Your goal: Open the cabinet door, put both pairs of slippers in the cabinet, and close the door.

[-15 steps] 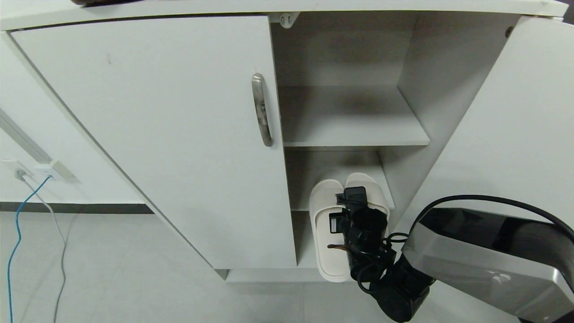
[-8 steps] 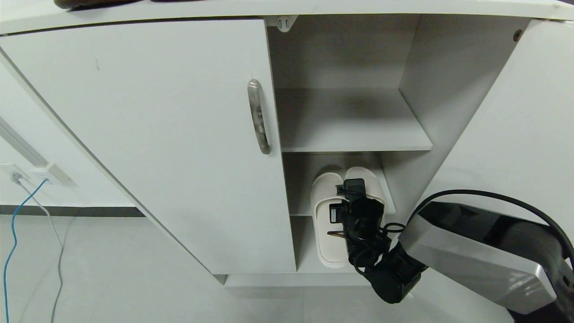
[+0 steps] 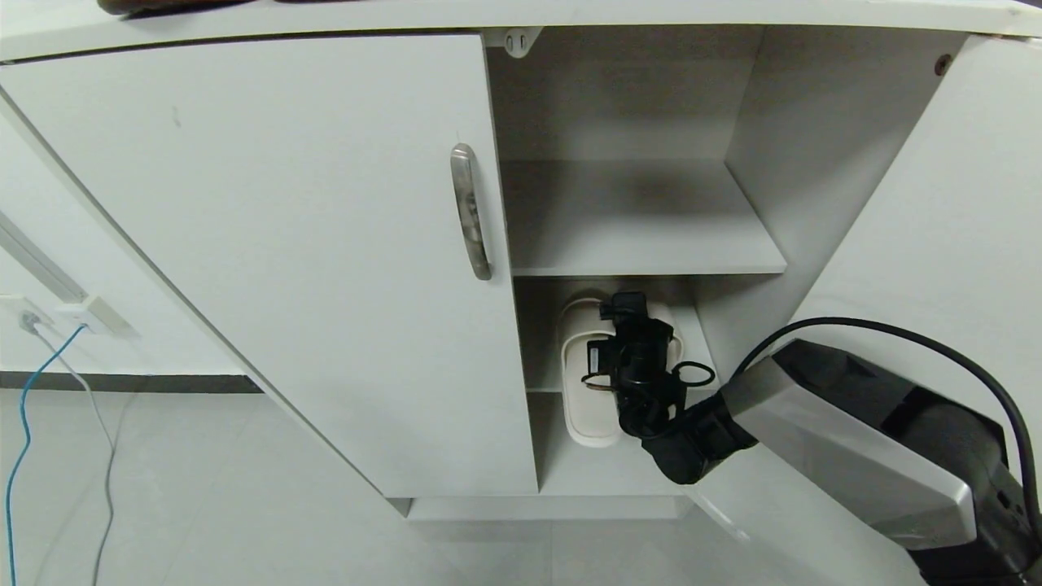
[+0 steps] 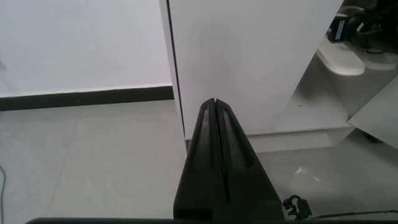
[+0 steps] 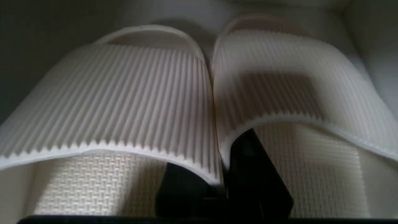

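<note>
- Silver-grey, angular right forearm shell (image 3: 822, 464), topped by a glossy black panel, at 4 o'clock in the head view.
- Thick black cable (image 3: 838, 322) arches over that forearm; thin black wire loops (image 3: 693, 374) sit at the black wrist.
- Boxy black right gripper (image 3: 623, 309) with matte black fingers (image 5: 258, 177).
- Matte black left gripper (image 4: 214, 104): two long tapering fingers, a thin seam between.

Head view: high, angled forward and down on cabinet (image 3: 244, 244) front, mid range. Left wrist view: low above floor (image 4: 93, 162), facing cabinet base, farther back. Right wrist view: inside cabinet, pressed close to slippers (image 5: 143, 106). All three views share slippers; head and left wrist views share cabinet front.
</note>
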{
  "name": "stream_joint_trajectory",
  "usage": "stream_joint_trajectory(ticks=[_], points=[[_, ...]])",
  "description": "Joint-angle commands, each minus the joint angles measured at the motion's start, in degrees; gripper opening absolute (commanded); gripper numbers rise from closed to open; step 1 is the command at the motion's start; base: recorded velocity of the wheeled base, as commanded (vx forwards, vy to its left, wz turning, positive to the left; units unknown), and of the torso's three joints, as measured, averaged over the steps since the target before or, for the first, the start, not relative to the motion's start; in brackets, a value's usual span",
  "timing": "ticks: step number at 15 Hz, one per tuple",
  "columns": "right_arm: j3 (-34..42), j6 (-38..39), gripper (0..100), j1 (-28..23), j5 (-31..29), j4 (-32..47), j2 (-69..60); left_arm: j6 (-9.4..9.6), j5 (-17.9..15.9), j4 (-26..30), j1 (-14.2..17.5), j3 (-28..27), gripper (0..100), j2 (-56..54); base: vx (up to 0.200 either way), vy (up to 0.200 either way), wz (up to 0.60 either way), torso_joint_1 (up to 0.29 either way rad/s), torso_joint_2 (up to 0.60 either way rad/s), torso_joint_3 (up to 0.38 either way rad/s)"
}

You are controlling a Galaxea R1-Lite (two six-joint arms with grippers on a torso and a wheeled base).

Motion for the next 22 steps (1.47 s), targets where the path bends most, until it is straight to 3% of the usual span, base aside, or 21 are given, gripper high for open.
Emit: stream_joint_trajectory(ticks=[1, 5, 11, 12, 18, 22], points=[[-4.83, 0.20, 0, -0.71, -0.06, 2.17, 0.75, 0.06, 0.00, -0.01, 0.02, 0.01, 0, 0.09, 0.000, 0.000, 0.00, 0.000, 0.00, 0.000], [-10.98, -0.07, 0, -2.65, 0.03, 4.46, 3.74, -0.03, 0.00, -0.01, 0.02, 0.01, 0, 0.09, 0.000, 0.000, 0.00, 0.000, 0.00, 0.000], [-11.16, -0.07, 0, -3.00, 0.65, 4.98, 4.71, -0.03, 0.00, -0.01, 0.02, 0.01, 0, 0.09, 0.000, 0.000, 0.00, 0.000, 0.00, 0.000], [-11.16, -0.07, 100, -3.09, 0.65, 4.98, 4.62, -0.03, 0.00, -0.01, 0.02, 0.01, 0, 0.09, 0.000, 0.000, 0.00, 0.000, 0.00, 0.000], [-2.10, -0.07, 100, -2.47, 0.82, 4.19, -1.88, -0.03, 0.00, -0.01, 0.02, 0.01, 0, 0.09, 0.000, 0.000, 0.00, 0.000, 0.00, 0.000], [10.55, -0.15, 100, -0.36, 0.74, -1.26, -9.26, 0.06, 0.00, -0.01, 0.02, 0.01, 0, 0.09, 0.000, 0.000, 0.00, 0.000, 0.00, 0.000]])
